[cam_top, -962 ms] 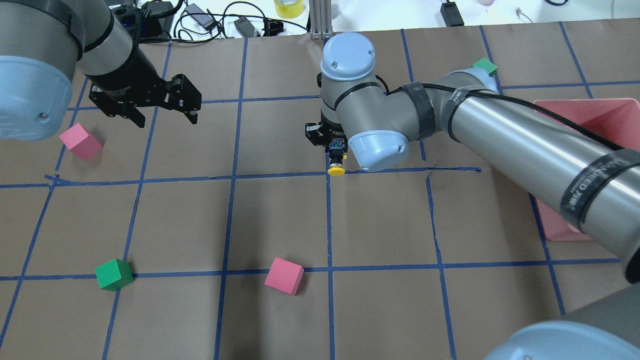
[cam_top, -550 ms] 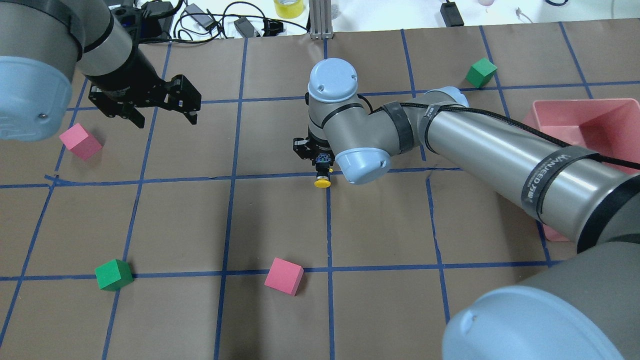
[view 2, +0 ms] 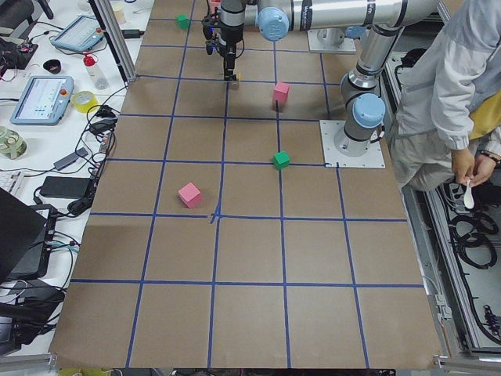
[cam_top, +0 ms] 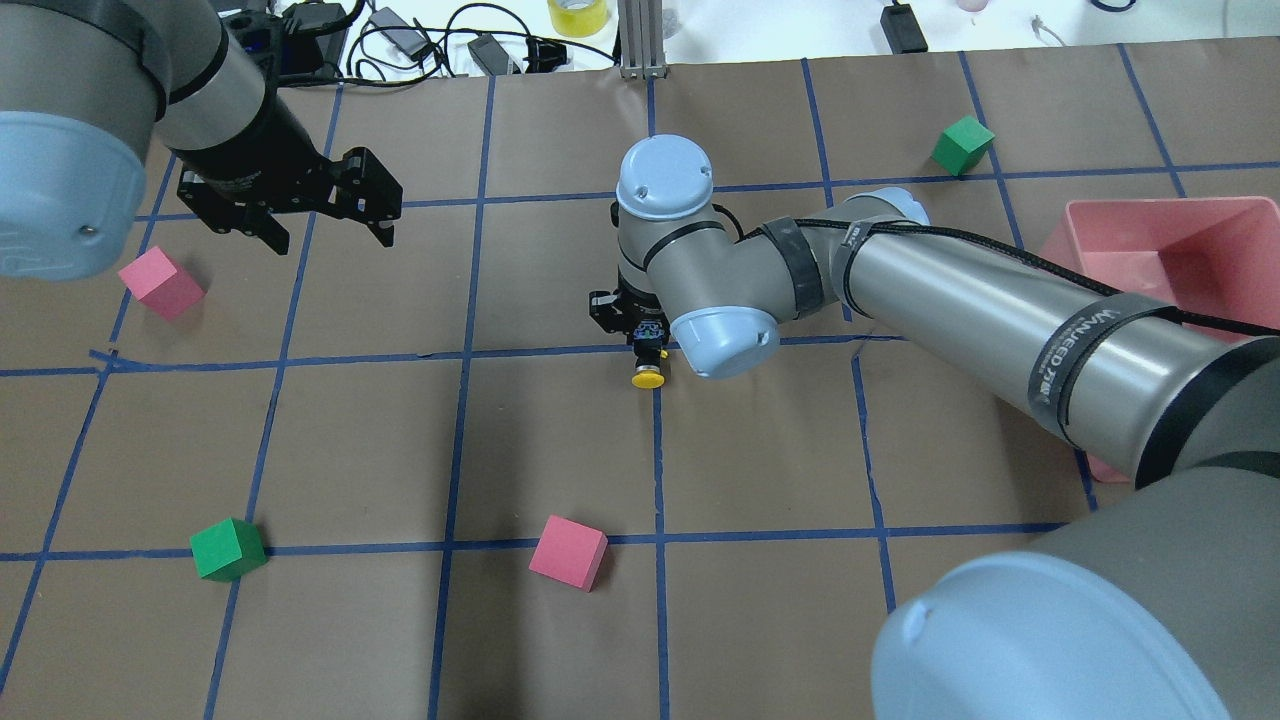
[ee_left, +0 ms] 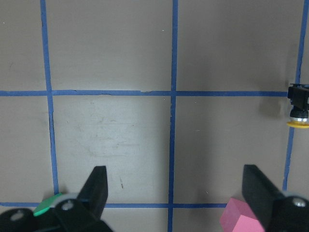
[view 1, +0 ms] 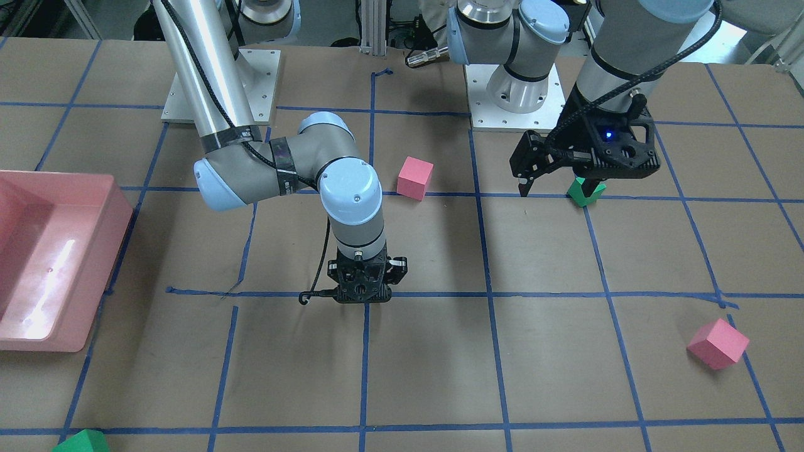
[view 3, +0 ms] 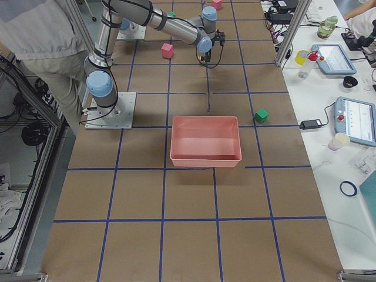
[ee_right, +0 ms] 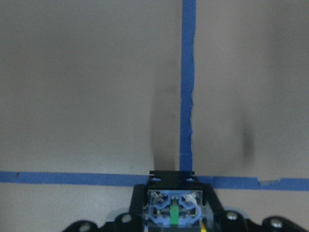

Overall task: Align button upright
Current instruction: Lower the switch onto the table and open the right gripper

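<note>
My right gripper [cam_top: 647, 345] points straight down at a crossing of blue tape lines in the middle of the table and is shut on the button [cam_top: 648, 372]. The yellow cap faces sideways, towards the robot's side, close to the paper; I cannot tell if it touches. The right wrist view shows the button's contact block [ee_right: 173, 209] with blue and green terminals between the fingers. In the front view the right gripper [view 1: 363, 290] hides the button. My left gripper [cam_top: 325, 222] is open and empty, hovering at the far left. The left wrist view shows the button [ee_left: 299, 112] at its right edge.
A pink tray [cam_top: 1160, 215] stands at the right. Pink cubes lie near the front middle [cam_top: 568, 551] and at the left [cam_top: 160, 282]. Green cubes lie at the front left [cam_top: 228, 549] and far right [cam_top: 962, 144]. Cables [cam_top: 420, 45] lie along the far edge.
My right arm has moved left and towards the robot's side and lowered the button towards the table. The left arm has not moved.
</note>
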Robot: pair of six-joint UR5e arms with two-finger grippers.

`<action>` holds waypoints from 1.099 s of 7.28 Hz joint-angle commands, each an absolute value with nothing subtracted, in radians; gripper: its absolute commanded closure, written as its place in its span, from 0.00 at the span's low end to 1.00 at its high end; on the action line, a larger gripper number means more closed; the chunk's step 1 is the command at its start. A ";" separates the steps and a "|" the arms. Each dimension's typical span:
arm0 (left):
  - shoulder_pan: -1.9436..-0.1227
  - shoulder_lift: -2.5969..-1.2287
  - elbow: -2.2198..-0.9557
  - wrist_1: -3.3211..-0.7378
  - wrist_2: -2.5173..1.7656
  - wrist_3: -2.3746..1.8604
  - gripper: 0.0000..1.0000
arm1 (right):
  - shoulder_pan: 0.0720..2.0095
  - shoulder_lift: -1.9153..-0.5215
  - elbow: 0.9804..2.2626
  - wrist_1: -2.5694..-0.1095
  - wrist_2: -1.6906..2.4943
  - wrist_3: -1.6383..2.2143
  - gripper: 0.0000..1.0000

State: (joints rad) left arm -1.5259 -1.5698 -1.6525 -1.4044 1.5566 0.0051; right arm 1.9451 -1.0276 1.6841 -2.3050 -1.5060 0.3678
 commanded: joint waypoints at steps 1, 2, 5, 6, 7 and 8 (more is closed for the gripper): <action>-1.523 -1.566 -1.646 -1.411 1.557 -0.002 0.00 | 1.945 -1.031 1.695 -2.306 -1.505 0.354 0.17; -1.522 -1.566 -1.644 -1.423 1.560 -0.002 0.00 | 1.945 -1.032 1.695 -2.304 -1.505 0.353 0.00; -1.523 -1.566 -1.643 -1.433 1.572 0.018 0.00 | 1.889 -1.154 1.684 -2.172 -1.519 0.212 0.00; -1.520 -1.568 -1.644 -1.431 1.568 0.052 0.00 | 1.806 -1.245 1.681 -2.042 -1.519 0.159 0.00; -1.522 -1.569 -1.643 -1.430 1.571 0.054 0.00 | 1.727 -1.340 1.674 -1.913 -1.508 0.073 0.00; -1.522 -1.580 -1.654 -1.428 1.571 0.060 0.00 | 1.670 -1.442 1.655 -1.807 -1.509 0.045 0.00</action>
